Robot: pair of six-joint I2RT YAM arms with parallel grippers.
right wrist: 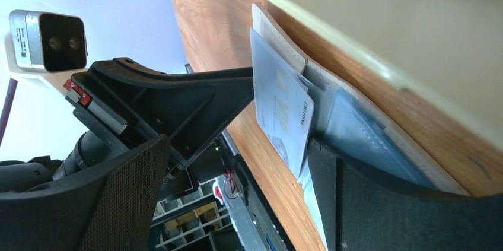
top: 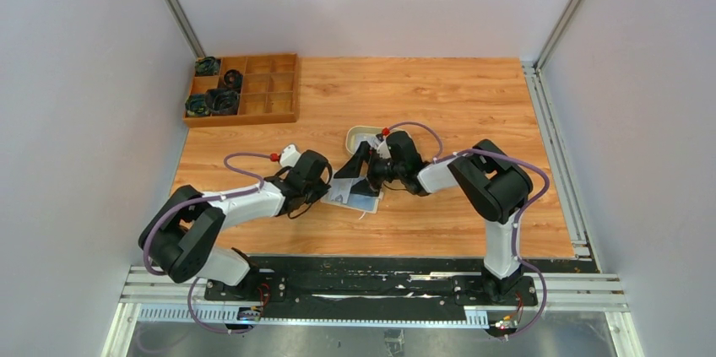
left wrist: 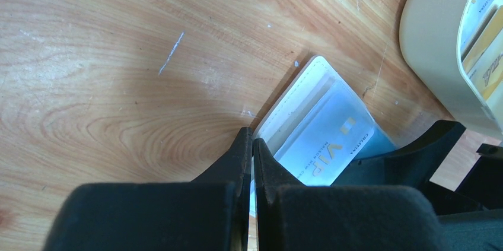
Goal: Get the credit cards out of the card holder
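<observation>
The card holder (top: 355, 197) lies open on the wood, cream with a pale-blue inside (left wrist: 302, 88) (right wrist: 356, 123). A pale-blue credit card marked VIP (left wrist: 332, 144) (right wrist: 280, 105) sticks partly out of it, tilted up off the pocket. My left gripper (top: 328, 192) (left wrist: 252, 138) is shut, its tips resting on the holder's left edge. My right gripper (top: 365, 173) (right wrist: 237, 203) stands open beside the card. One of its fingers (right wrist: 403, 203) lies on the holder's inside against the card's lower corner. More credit cards (left wrist: 483, 31), whitish and yellow, lie in the beige tray.
The oval beige tray (top: 361, 132) (left wrist: 433, 43) (right wrist: 356, 19) sits just behind the holder, close to the right gripper. A wooden compartment box (top: 245, 91) with dark parts stands at the back left. Metal rails run along the table's right and near edges.
</observation>
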